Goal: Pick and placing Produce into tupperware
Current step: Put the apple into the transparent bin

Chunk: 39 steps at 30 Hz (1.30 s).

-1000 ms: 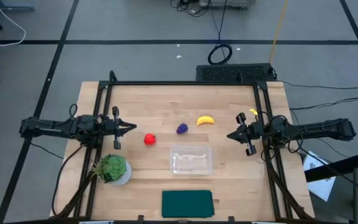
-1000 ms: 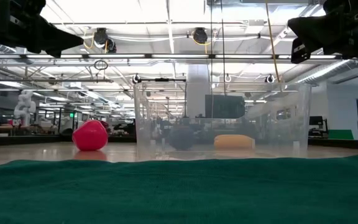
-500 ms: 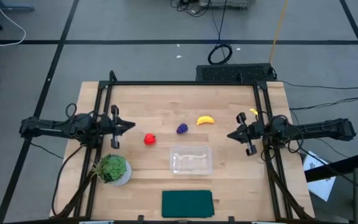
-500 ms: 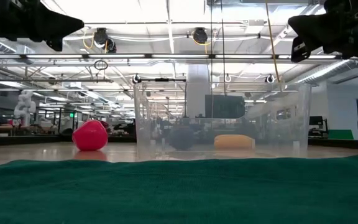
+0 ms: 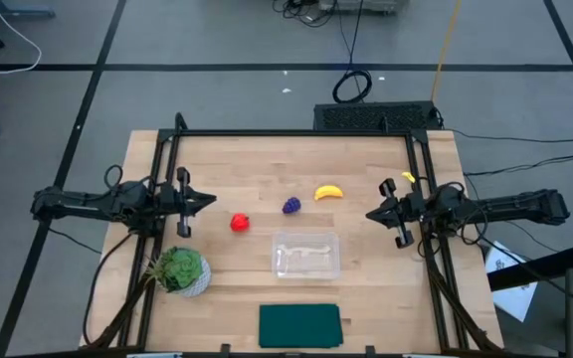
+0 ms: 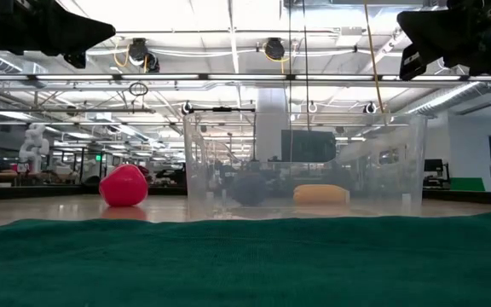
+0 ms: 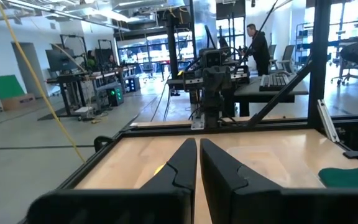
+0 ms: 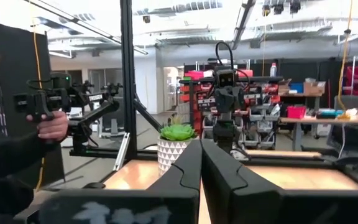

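Observation:
The produce lies on the wooden table: a red fruit (image 5: 239,223) (image 6: 124,186), a purple grape bunch (image 5: 291,206) and a yellow banana (image 5: 328,192). The clear tupperware (image 5: 305,255) (image 6: 305,166) stands nearer the front edge with nothing in it; in the low view the grapes (image 6: 247,189) and banana (image 6: 320,194) show through it. My left gripper (image 5: 214,202) (image 7: 198,149) hovers shut above the table's left side, pointing level toward the red fruit. My right gripper (image 5: 369,215) (image 8: 201,149) hovers shut at the right side, holding nothing.
A potted green plant (image 5: 179,269) stands at the front left. A dark green mat (image 5: 299,325) lies at the front edge, below the tupperware. A black frame (image 5: 296,133) borders the table. In the right wrist view a person's hand (image 8: 50,126) holds a device beyond the table.
My left gripper has tipped its fingers upward to about level while staying in place above the table's left side. The produce and the tupperware have not moved.

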Motion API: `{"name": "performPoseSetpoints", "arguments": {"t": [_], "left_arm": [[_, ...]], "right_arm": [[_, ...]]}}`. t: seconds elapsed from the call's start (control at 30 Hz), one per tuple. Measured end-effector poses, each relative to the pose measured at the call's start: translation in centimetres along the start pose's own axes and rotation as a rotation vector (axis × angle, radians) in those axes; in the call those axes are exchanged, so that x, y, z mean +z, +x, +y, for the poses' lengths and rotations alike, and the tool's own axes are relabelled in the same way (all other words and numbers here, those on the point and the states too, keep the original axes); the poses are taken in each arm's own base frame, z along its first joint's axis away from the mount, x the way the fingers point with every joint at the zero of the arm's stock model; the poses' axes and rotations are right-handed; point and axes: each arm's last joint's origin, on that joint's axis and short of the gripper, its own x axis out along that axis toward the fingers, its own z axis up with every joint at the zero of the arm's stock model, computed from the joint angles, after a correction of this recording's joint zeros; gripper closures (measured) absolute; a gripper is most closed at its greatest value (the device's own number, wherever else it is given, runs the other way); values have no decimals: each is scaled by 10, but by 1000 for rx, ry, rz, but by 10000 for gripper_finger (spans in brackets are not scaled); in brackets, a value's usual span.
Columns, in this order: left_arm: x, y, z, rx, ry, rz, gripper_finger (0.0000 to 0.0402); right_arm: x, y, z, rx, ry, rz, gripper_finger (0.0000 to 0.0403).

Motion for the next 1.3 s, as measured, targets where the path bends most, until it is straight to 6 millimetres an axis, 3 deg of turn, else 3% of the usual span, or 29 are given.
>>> {"name": "performPoseSetpoints", "arguments": {"t": [0.27,0.63,0.83,1.03,1.3], "left_arm": [[-5,0,0,-2,35,51,376],[1,0,0,11,31,-14,376],[20,0,4,62,49,-48,376],[42,6,6,50,72,49,376],[56,21,4,34,69,137,376]], "right_arm": [[-2,1,0,-1,-64,14,403],[-3,1,0,-1,-60,28,403],[-3,1,0,-1,-61,28,403],[-3,1,0,-1,-62,28,403],[-3,1,0,-1,-63,28,403]]}}
